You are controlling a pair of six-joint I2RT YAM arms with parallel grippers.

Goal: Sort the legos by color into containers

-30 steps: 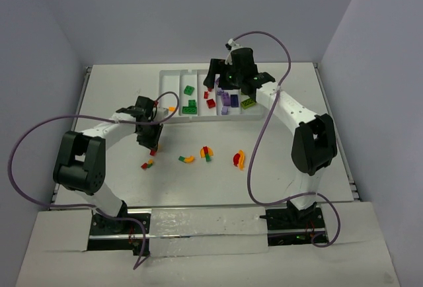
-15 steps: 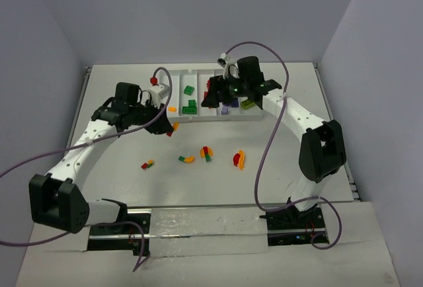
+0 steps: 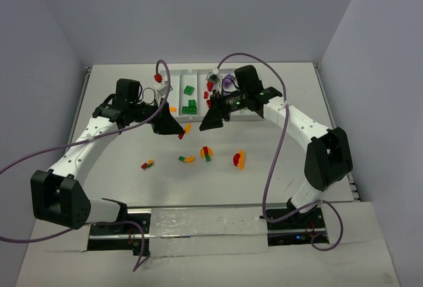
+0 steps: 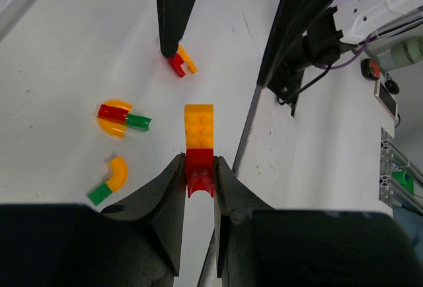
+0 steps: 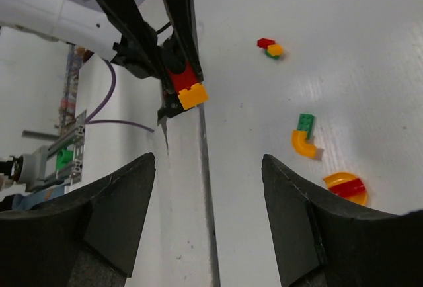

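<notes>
Left hand clamped on red end of red-and-orange lego pair | orange end juts straight ahead, long axis in line with fingers | right hand spread wide, facing that orange end head-on, near, not touching.

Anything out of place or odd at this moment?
Yes: the bricks outside the white plastic tray are clipped together in mixed colours. The left gripper holds a joined red-and-orange brick pair, and four more mixed clusters lie on the white table. Nothing looks spilled or damaged.
</notes>
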